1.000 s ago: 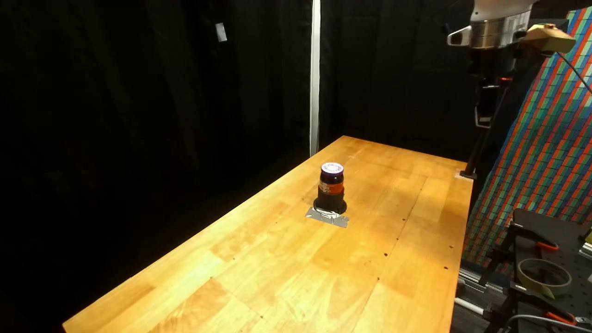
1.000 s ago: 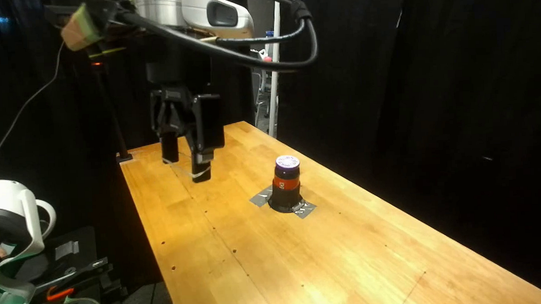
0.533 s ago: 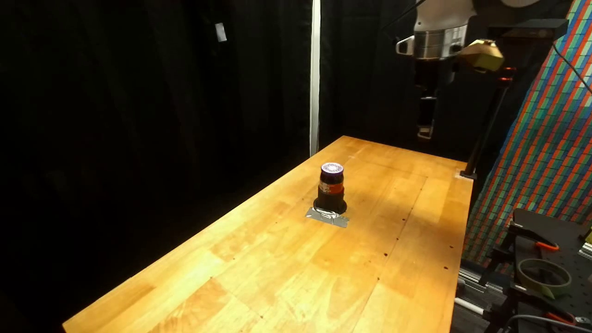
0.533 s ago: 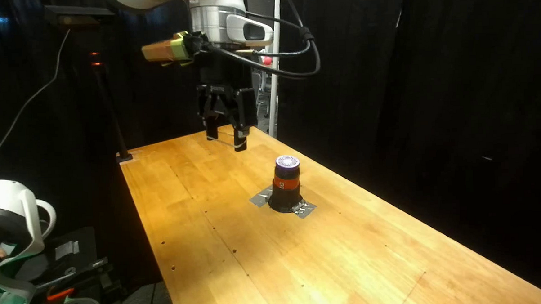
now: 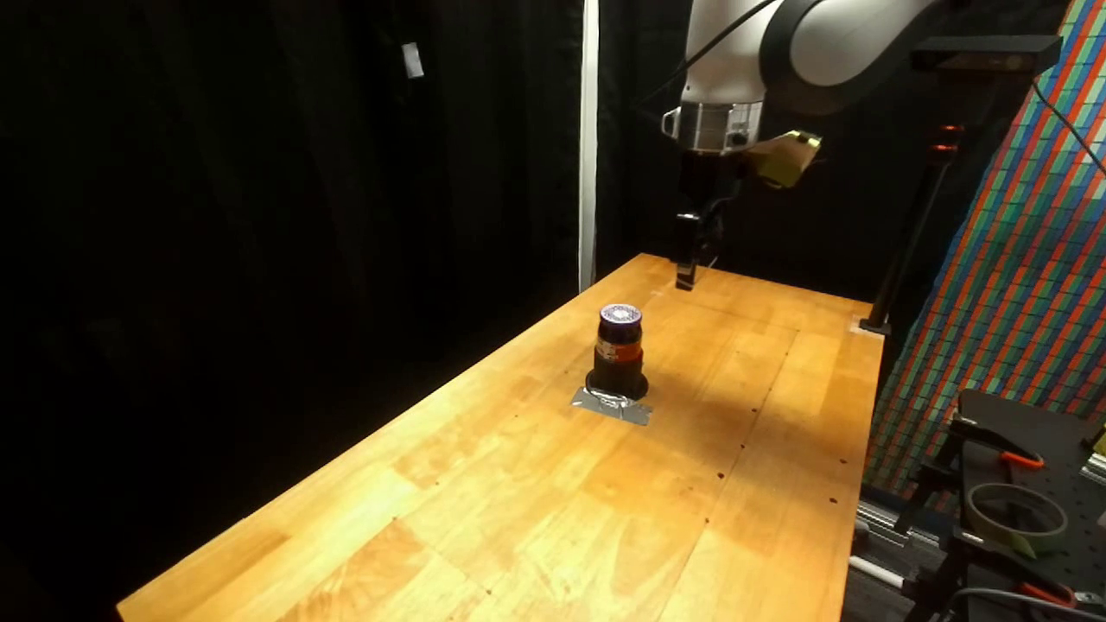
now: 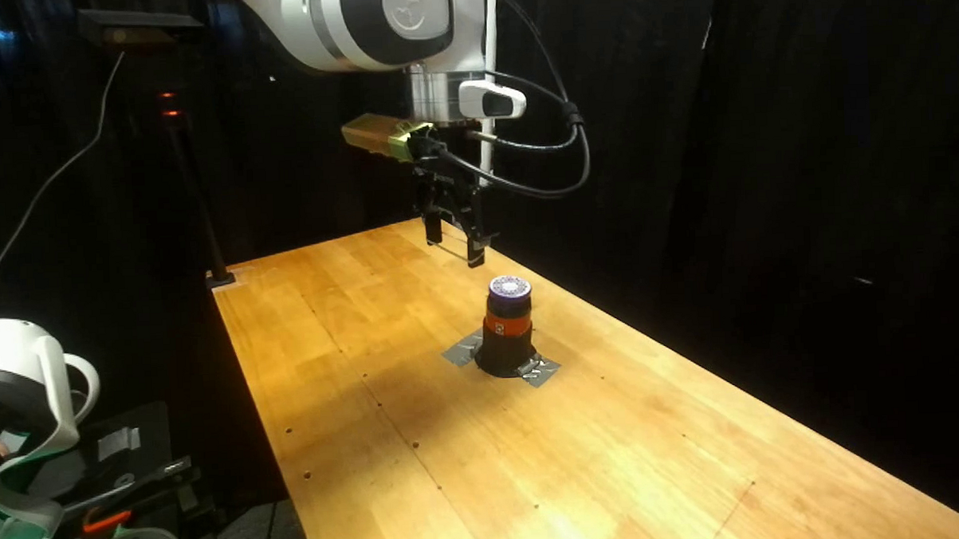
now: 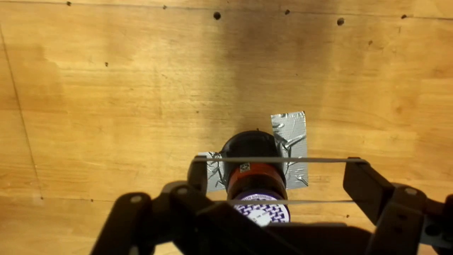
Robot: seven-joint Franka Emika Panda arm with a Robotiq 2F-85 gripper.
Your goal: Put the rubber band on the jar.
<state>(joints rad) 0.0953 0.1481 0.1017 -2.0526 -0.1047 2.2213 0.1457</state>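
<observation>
Black curtains [image 5: 302, 259] hang around a light-brown wooden table [image 6: 653, 439]; on it stands the short dark jar with an orange label [image 6: 508, 322], upright, no band on it yet. Jar unmoved over the last second. What's changed: the black two-fingered gripper [image 6: 455, 250] has swung across the table and now hangs near the jar, not touching. Its fingers [image 7: 367, 187] are spread wide, pinching nothing; the thin pale rubber band [image 7: 318, 160] is looped round both tips, pulled into two parallel strands. Reads to me as carrying nearly done, lining-up next. Wrist view puts the jar between the fingers, one strand crossing in front of its round white-and-purple lid [image 7: 277, 212], but both exterior views show band and jar apart, so probably some more shift, then down. Band could snag on the lid rim or slip off a tip.

Containers: jar is closed, lid on, contents hidden. Its lower part sits inside a black cylindrical holder with a flared foot [image 6: 505, 355], stuck to the table with silver duct tape [image 7: 293, 136]. Off to the side, a pale roll of tape [image 5: 1045, 542] lies on a black perforated side table [image 5: 1007, 413].
</observation>
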